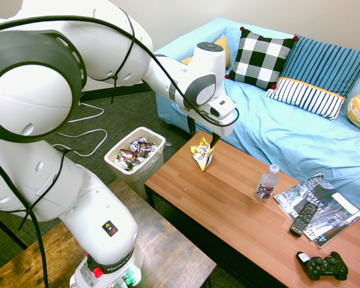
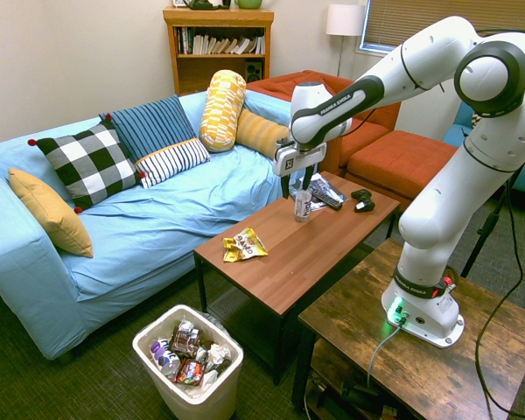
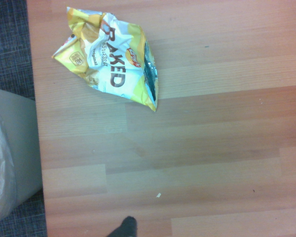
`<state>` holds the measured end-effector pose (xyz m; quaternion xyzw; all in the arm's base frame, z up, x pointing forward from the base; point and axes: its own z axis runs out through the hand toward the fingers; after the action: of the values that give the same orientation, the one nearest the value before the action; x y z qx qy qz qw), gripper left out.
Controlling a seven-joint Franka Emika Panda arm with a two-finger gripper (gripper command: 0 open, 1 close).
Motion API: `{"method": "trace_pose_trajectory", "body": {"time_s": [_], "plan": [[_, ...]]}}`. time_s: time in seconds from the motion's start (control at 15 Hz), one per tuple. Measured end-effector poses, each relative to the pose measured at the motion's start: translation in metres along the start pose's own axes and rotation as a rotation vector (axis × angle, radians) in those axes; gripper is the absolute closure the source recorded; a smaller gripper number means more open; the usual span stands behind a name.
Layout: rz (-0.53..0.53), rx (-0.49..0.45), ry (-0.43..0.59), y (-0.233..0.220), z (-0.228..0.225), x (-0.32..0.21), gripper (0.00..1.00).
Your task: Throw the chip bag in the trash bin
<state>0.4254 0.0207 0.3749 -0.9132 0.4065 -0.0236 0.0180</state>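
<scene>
- Chip bag [image 2: 244, 245] lies crumpled near the bin-side end of the coffee table [image 2: 332, 236], free of any grasp.
- Gripper [image 2: 297, 186] hangs above the table, well apart from the bag; we judge the fingers parted, holding nothing.
- Trash bin [image 2: 189, 395] stands on the floor off that table end, a short carry, we reckon.
- In the first exterior view the fingertips sit behind the bag; the bin's wrappers are hard to read.

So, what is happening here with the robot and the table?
A white robot arm is working over a wooden coffee table beside a blue sofa. Its end effector hangs above the table and holds nothing. The chip bag, a crumpled yellow-and-white packet, lies on the table near the end closest to the trash bin. The bin stands on the floor by that end and already holds several wrappers. The bag has not been picked up yet.
</scene>
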Motion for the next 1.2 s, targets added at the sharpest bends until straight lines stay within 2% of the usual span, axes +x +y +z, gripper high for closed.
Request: {"method": "trace_pose_trajectory", "body": {"time_s": [0.33, 0.73, 1.0, 1.2], "plan": [[-0.031, 0.013, 0.015, -0.028, 0.022, 0.009, 0.0], [-0.069, 0.027, 0.016, -0.11, 0.105, 0.043, 0.0], [-0.045, 0.01, 0.006, -0.141, 0.165, 0.085, 0.0], [-0.048, 0.017, -0.028, -0.165, 0.202, 0.096, 0.0]]}}
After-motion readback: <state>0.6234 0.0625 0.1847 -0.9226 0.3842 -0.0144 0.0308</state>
